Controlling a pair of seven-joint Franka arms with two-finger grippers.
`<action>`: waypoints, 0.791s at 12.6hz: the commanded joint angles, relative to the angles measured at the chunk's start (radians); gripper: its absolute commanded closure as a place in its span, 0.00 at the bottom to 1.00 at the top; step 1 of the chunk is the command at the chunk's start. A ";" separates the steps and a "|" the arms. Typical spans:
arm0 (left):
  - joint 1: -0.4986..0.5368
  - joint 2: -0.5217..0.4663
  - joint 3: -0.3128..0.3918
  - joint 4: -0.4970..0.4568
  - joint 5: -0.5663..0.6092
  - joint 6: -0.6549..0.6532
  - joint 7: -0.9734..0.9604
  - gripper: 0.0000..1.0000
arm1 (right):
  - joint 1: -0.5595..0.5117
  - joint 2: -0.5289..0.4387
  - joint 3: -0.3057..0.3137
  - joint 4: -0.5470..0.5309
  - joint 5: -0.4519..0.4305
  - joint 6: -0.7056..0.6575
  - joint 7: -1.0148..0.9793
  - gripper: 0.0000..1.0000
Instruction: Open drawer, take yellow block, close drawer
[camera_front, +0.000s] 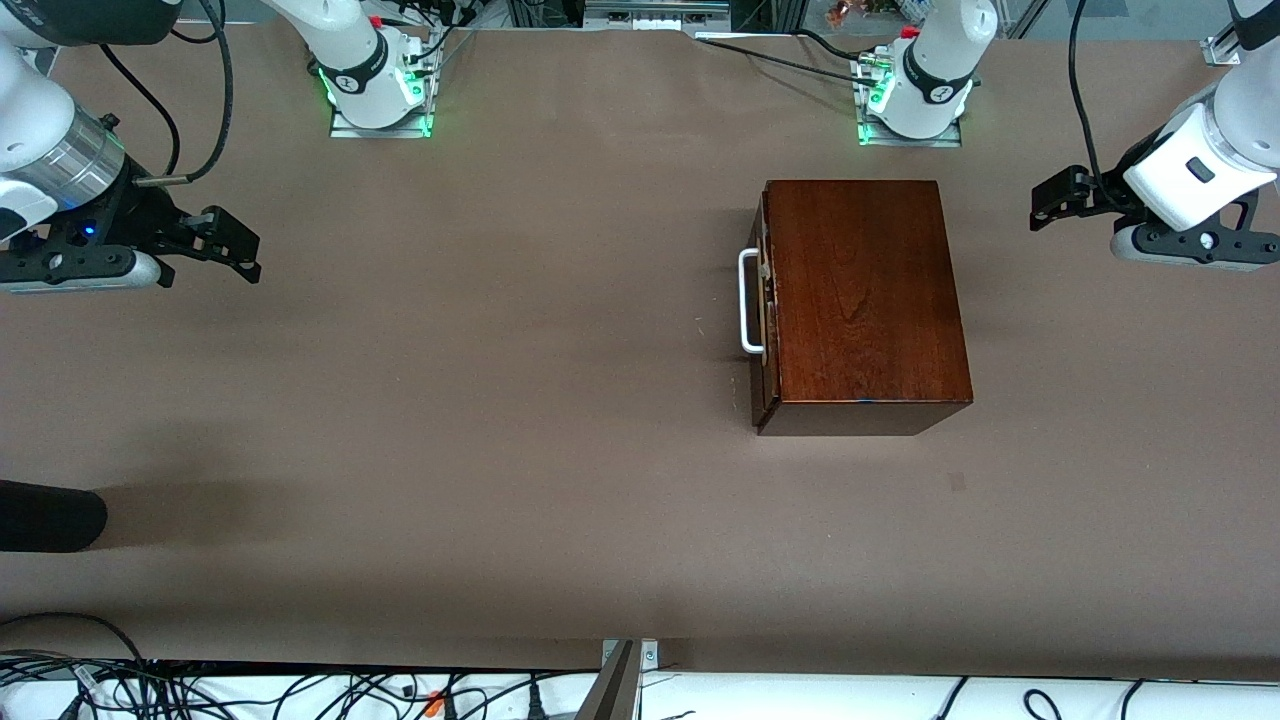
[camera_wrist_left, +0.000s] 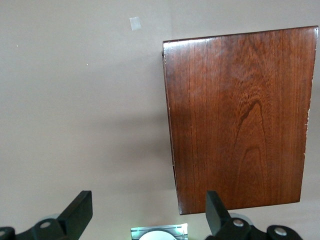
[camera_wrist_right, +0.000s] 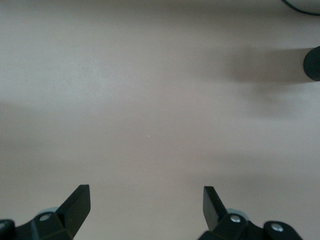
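While both arms wait raised over the table (camera_front: 500, 400) ends, jaws wide (drawer (camera_front: 765, 310) shut).

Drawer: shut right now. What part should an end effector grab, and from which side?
Probably the white handle on the drawer. It is a U-shaped bar standing off the front of the wooden box, facing the right arm's end of the table. Come from that end, fingers either side of the bar, then pull straight away from the box.

Glossy wooden box (camera_front: 865, 290) (visible grain), matt table (camera_front: 450, 420)
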 joint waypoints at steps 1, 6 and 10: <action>-0.005 0.050 -0.001 0.047 0.006 -0.031 0.018 0.00 | -0.008 0.009 0.005 0.022 0.019 -0.011 0.008 0.00; -0.013 0.062 -0.091 0.047 0.017 -0.021 0.001 0.00 | -0.008 0.009 0.005 0.022 0.019 -0.010 0.008 0.00; -0.022 0.134 -0.255 0.048 0.018 0.070 -0.209 0.00 | -0.008 0.009 0.005 0.022 0.019 -0.010 0.008 0.00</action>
